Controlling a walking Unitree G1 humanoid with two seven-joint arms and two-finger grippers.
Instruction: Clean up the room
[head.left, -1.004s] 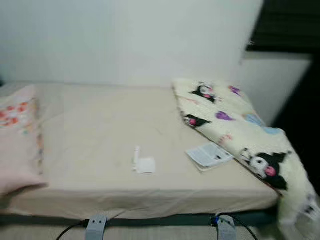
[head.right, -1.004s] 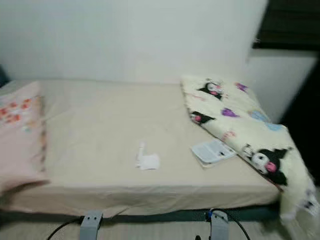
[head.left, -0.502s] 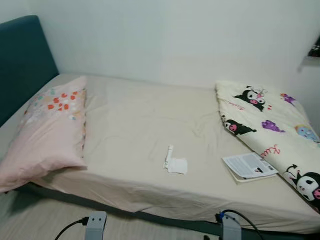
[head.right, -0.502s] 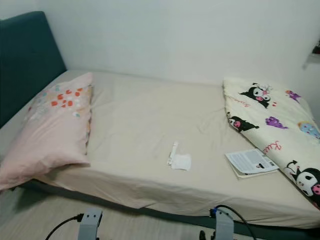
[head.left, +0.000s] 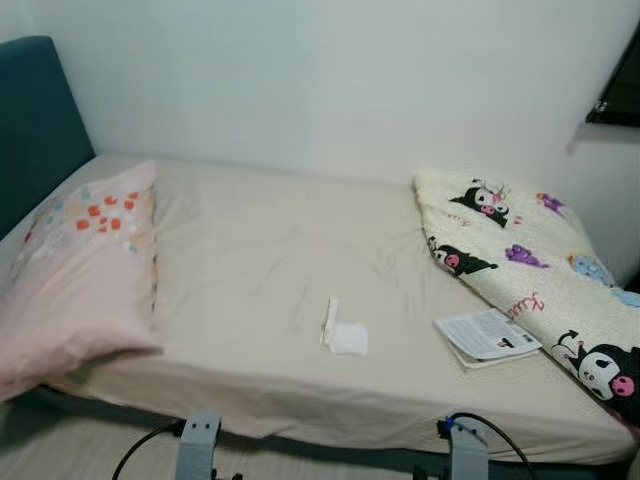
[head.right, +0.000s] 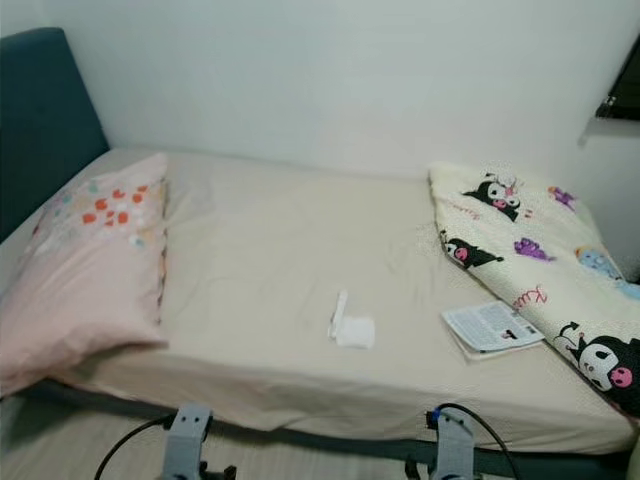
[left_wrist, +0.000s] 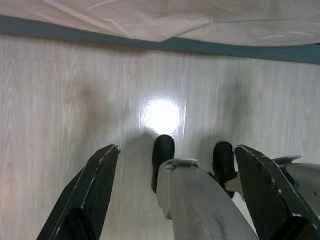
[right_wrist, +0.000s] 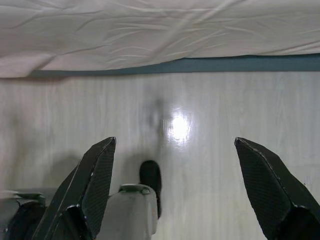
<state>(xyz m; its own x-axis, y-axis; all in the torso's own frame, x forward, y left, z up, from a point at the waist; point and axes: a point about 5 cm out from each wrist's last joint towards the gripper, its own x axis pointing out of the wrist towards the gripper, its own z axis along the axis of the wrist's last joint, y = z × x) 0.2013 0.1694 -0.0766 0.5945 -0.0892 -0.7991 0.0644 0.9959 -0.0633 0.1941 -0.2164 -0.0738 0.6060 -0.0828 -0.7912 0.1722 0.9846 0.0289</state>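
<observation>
The bed (head.left: 250, 250), beige-sheeted, stands against a white wall (head.left: 330, 80). On it: pink pillow (head.left: 75, 265) at the teal headboard (head.left: 35, 120), crumpled white tissue (head.left: 343, 335) near its front edge, booklet (head.left: 487, 335) beside the folded cartoon blanket (head.left: 520, 265). Left gripper (left_wrist: 172, 195) and right gripper (right_wrist: 175, 192) hang spread open above the pale wood floor (right_wrist: 200, 110).

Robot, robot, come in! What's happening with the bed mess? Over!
Left gripper and right gripper open, hanging over floor. White crumpled tissue and booklet lie on bed. Nothing blocking.
</observation>
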